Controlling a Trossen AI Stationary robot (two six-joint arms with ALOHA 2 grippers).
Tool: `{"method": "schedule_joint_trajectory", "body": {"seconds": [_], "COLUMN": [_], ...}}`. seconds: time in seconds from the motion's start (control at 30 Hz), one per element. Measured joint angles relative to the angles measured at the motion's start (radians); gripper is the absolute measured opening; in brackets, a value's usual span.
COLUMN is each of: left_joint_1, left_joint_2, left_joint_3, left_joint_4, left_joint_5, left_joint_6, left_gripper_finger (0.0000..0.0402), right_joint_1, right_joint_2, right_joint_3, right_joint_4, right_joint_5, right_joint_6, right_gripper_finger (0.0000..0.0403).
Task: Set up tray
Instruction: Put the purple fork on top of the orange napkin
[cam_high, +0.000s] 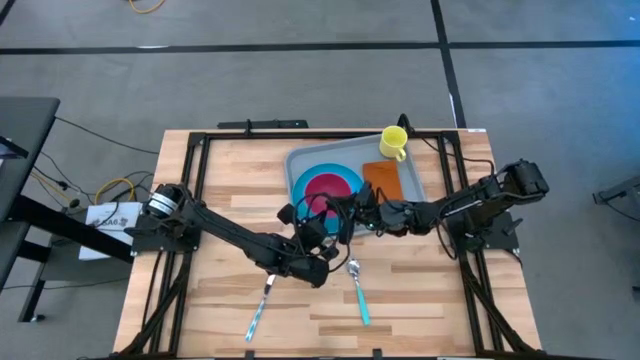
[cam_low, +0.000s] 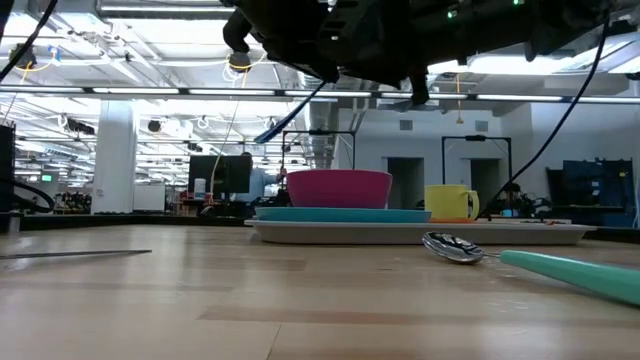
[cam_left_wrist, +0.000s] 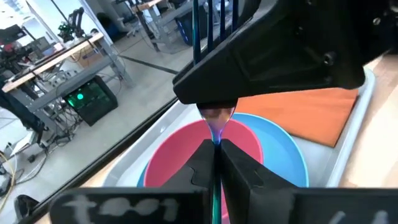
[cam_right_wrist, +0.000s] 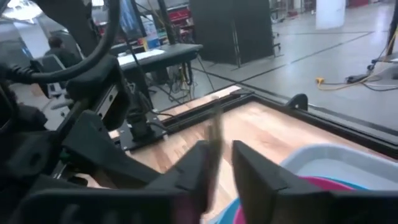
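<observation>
At centre of high view, my left gripper (cam_high: 318, 222) clamps fork (cam_left_wrist: 210, 37), being handed across to right gripper (cam_high: 352, 213), still closing on it. Tray (cam_high: 300, 160) lies just above both, long axis left-right; right arm nearer.

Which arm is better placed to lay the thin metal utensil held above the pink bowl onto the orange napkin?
Probably right: both left gripper and right gripper meet at the utensil, but the orange napkin lies on the right arm's side of the grey-blue tray.
</observation>
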Motion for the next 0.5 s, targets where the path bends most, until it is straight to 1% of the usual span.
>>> {"method": "schedule_joint_trajectory", "body": {"seconds": [0.07,0.13,0.23,0.33,0.43,0.5], "left_joint_1": [0.005,0.006,0.007,0.006,0.007,0.011], "left_joint_2": [0.0,0.0,0.0,0.0,-0.002,-0.002], "left_joint_3": [0.0,0.0,0.0,0.0,0.0,0.0], "left_joint_4": [0.002,0.005,0.006,0.008,0.012,0.011], "left_joint_5": [0.006,0.007,0.007,0.009,0.064,0.098], "left_joint_6": [0.018,0.038,0.055,0.057,0.058,0.058], "left_gripper_finger": [0.0,0.0,0.0006,0.0026,0.005,0.0065], "right_joint_1": [0.0,0.0,0.0,0.0,0.0,0.0], "right_joint_2": [0.0,0.0,0.0,0.0,0.0,0.0], "right_joint_3": [0.0,0.001,0.001,0.001,-0.002,-0.002], "right_joint_4": [-0.001,0.003,0.002,-0.005,-0.027,-0.056], "right_joint_5": [0.001,0.001,0.002,0.005,0.014,0.017], "right_joint_6": [0.0,0.0,-0.008,-0.012,-0.019,-0.042], "right_gripper_finger": [0.0027,0.0009,0.0017,0.002,0.0007,0.0005]}}
